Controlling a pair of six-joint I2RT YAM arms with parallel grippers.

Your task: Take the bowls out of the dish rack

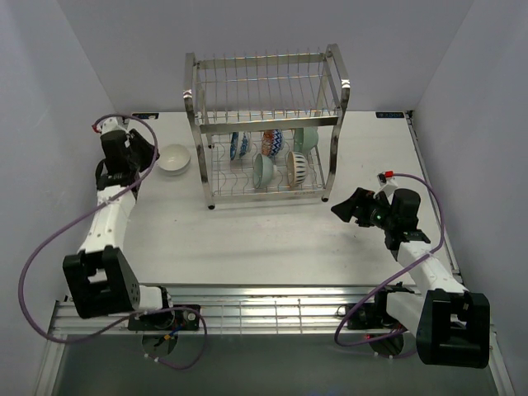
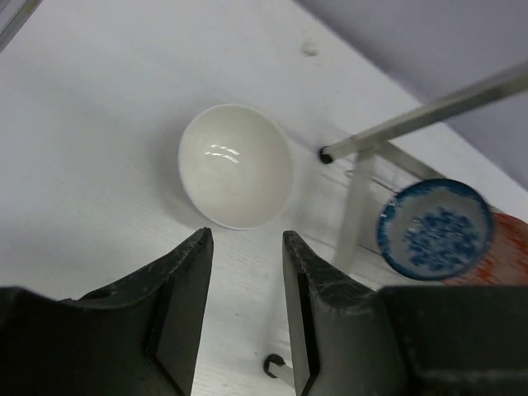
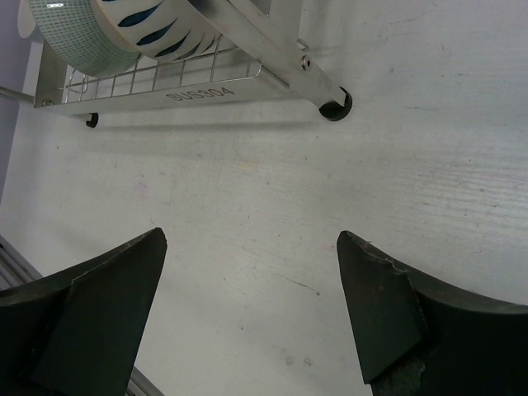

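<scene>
The rack (image 1: 268, 87) is holding five bowls (image 1: 263, 171) on its lower tier; one white bowl (image 1: 174, 158) is sitting out on the table (image 1: 272, 239), just left. The left gripper (image 2: 245, 239), jaws slightly parted, and the right gripper (image 3: 252, 239), jaws spread wide, are hovering empty.

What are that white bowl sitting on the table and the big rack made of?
White bowl: probably glazed ceramic. It looks smooth and glossy, with bright light reflections inside. Dish rack: shiny metal wire and posts, likely stainless steel. The right wrist view shows SUS304 stamped on its base rail.
</scene>
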